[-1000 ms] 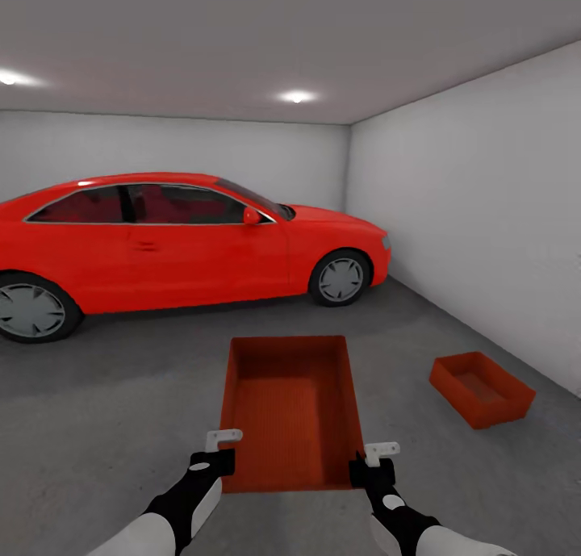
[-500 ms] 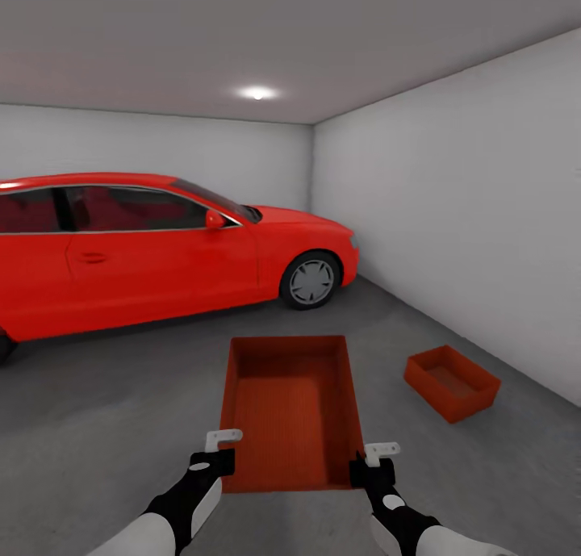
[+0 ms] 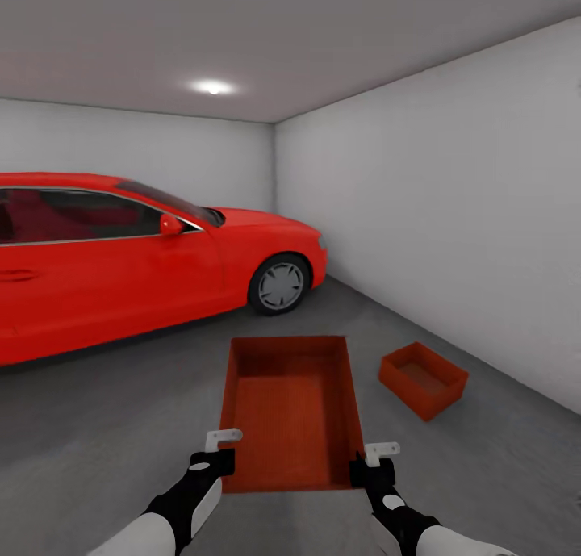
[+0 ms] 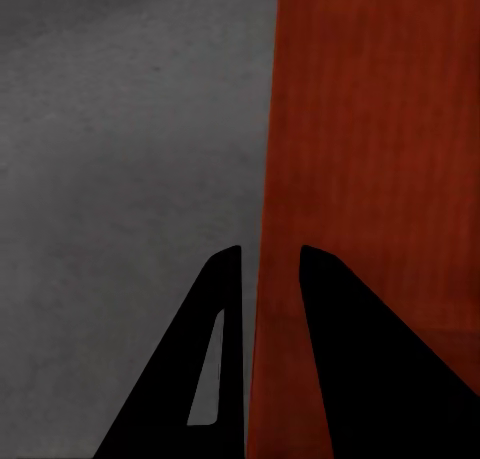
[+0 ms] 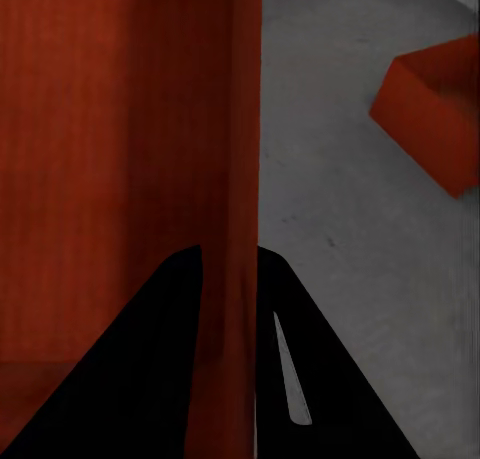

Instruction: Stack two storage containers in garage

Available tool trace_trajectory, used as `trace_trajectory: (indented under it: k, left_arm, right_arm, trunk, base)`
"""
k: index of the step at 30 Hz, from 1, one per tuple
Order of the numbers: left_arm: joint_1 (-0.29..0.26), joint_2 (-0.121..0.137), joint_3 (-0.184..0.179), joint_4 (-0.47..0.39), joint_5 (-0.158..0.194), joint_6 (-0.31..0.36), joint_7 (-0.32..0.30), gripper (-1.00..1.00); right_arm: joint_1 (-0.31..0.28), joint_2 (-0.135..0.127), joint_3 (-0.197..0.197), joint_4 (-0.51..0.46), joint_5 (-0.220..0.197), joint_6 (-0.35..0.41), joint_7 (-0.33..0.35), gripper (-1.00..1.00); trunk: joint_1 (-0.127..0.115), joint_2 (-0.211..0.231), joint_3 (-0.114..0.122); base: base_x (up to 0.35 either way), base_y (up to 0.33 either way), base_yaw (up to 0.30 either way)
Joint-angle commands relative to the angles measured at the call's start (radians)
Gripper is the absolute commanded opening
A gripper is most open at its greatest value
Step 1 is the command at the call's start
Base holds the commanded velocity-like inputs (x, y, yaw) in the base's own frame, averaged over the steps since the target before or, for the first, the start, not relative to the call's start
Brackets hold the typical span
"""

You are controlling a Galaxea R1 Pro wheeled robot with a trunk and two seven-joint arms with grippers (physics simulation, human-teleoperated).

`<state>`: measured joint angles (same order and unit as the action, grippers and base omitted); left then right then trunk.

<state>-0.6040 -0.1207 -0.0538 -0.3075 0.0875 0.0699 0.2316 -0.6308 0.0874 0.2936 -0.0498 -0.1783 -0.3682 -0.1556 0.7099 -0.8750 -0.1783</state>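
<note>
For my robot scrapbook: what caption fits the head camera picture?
Both grippers carry an orange-red bin toward its twin on the garage floor, beside a red car.

The carried storage container, at the lower centre of the head view, looks like thin matt orange-red plastic, its inside bottom finely ribbed and its walls smooth. The second storage container, at the right centre, has the same matt orange-red finish. The floor is dark grey, rough, mottled concrete without shine. The red car at the left has a smooth, glossy painted body, dark tinted glass and a metallic grey wheel. The walls are plain, pale grey and matt. The left gripper and right gripper have matt black bodies with black fingers.
</note>
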Motion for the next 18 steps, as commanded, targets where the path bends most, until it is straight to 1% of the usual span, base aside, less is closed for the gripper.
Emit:
trace_trajectory:
  k: [1, 18]
  left_arm:
    - [0.0, 0.001, 0.006, -0.004, 0.003, 0.007, 0.011, -1.0]
    - [0.0, 0.001, 0.006, -0.004, 0.003, 0.007, 0.011, -1.0]
  right_arm:
    - [-0.001, 0.0, -0.027, 0.002, -0.03, -0.009, -0.015, -1.0]
    - [-0.001, 0.0, -0.027, 0.002, -0.03, -0.009, -0.015, -1.0]
  trunk:
    - [0.001, -0.001, -0.001]
    - [0.001, -0.001, -0.001]
  base:
    - [0.32, 0.096, -0.282]
    - [0.32, 0.096, -0.282]
